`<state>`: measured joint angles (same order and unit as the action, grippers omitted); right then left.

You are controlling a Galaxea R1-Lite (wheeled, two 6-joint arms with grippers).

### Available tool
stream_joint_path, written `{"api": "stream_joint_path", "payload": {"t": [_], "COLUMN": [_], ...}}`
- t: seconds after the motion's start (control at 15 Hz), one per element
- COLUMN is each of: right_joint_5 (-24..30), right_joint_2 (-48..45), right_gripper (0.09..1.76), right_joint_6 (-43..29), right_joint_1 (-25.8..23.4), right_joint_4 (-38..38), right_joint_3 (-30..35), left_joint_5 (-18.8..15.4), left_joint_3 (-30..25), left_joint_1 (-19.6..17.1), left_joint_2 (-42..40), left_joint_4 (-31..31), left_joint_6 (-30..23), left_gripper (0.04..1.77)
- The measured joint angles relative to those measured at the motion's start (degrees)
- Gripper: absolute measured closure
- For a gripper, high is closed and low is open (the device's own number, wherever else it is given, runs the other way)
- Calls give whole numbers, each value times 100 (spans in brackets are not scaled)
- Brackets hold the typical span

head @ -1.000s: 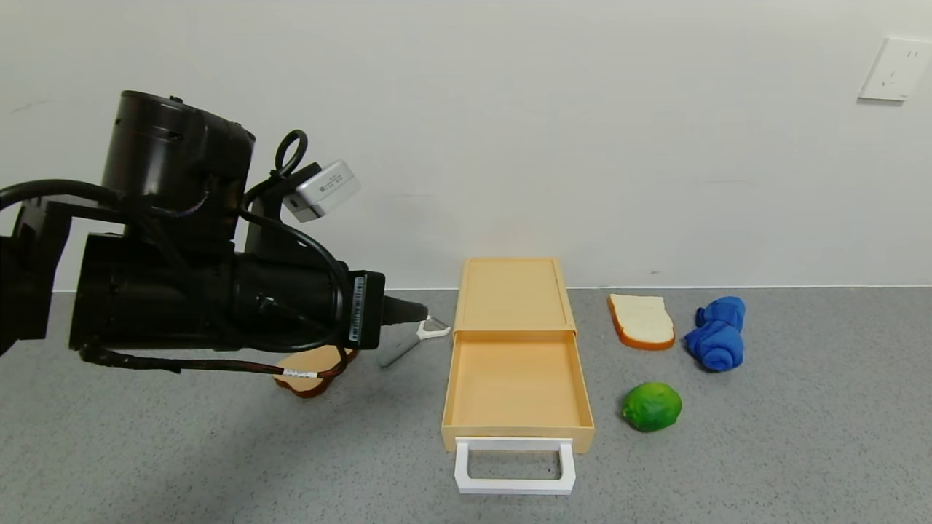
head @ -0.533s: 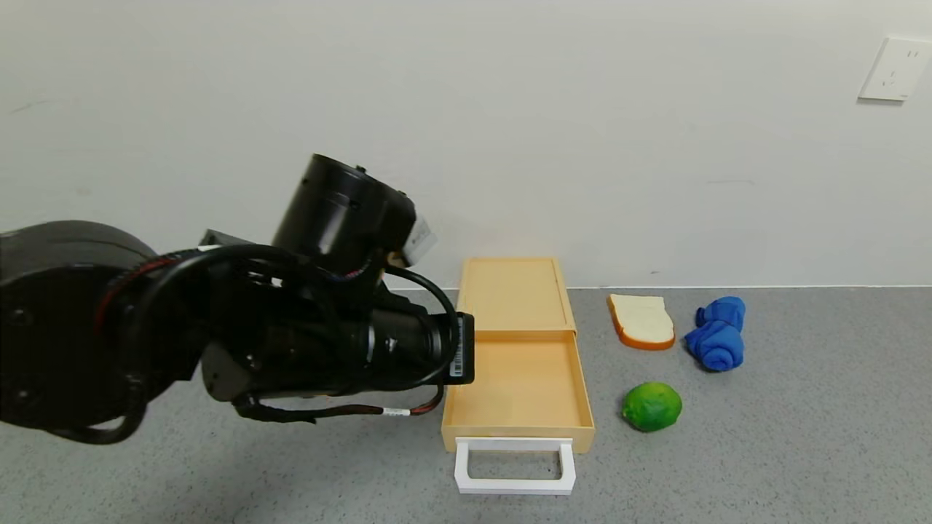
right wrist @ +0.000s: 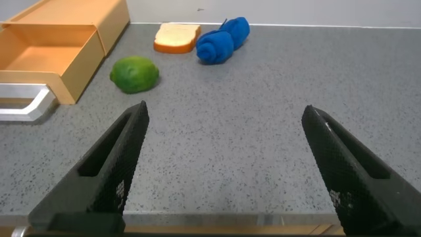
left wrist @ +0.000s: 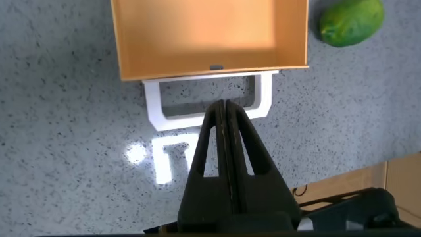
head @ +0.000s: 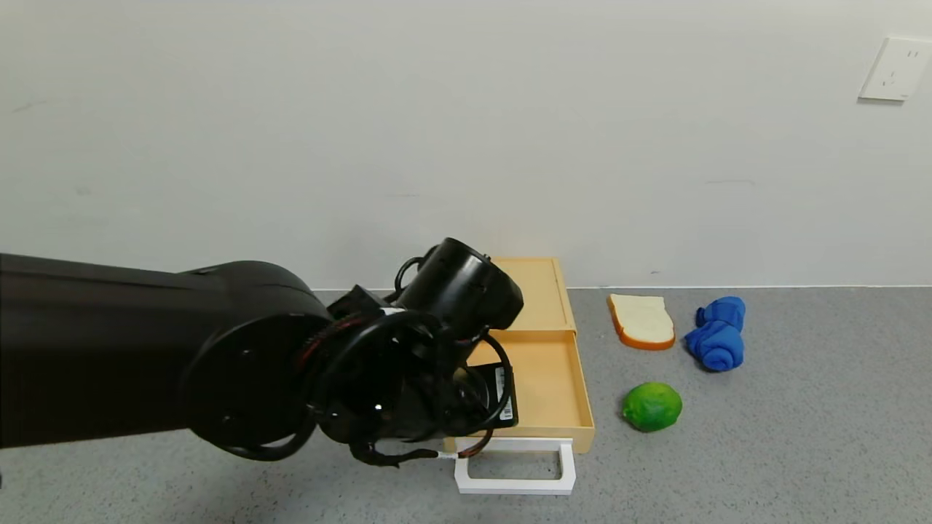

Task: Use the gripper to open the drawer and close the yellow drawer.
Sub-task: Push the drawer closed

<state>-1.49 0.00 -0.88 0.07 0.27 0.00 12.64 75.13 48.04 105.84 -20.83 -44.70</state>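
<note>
The pale yellow drawer (head: 557, 378) stands pulled out of its flat box (head: 524, 291), with its white loop handle (head: 515, 466) at the front. My left arm (head: 408, 364) reaches over the drawer's left front corner and hides its own gripper in the head view. In the left wrist view my left gripper (left wrist: 223, 105) is shut and empty. Its tip sits well above the front bar of the handle (left wrist: 158, 115), in front of the open drawer (left wrist: 204, 39). My right gripper (right wrist: 225, 108) is open and empty, low over the table to the right of the drawer (right wrist: 46, 52).
A green lime (head: 652, 406) lies right of the drawer front. A bread slice (head: 641, 320) and a rolled blue cloth (head: 717, 335) lie farther back on the right. The wall runs close behind the box. My left arm covers the table left of the drawer.
My left arm has swung right and down, from left of the box to over the drawer's front and handle. The drawer has not moved.
</note>
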Motion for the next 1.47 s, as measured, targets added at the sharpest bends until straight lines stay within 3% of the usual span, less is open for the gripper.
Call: {"api": "stream_joint_path", "payload": {"t": [0.27,0.73,1.47], "right_joint_5": [0,0,0], "right_joint_2": [0,0,0], "right_gripper": [14,14,14], "right_joint_6": [-2,-2,9], "right_joint_1": [0,0,0], "right_joint_4": [0,-2,-2], "right_joint_3": [0,0,0], "left_joint_5": [767,1095,2039], "left_joint_3": [-193,-1030,-1443], "left_joint_1": [291,763,1078], "left_joint_2": [343,549,1174], "left_joint_4": [149,1335,2364], "left_joint_6": [-251,-469,-562], "left_gripper": [170,170,170]}}
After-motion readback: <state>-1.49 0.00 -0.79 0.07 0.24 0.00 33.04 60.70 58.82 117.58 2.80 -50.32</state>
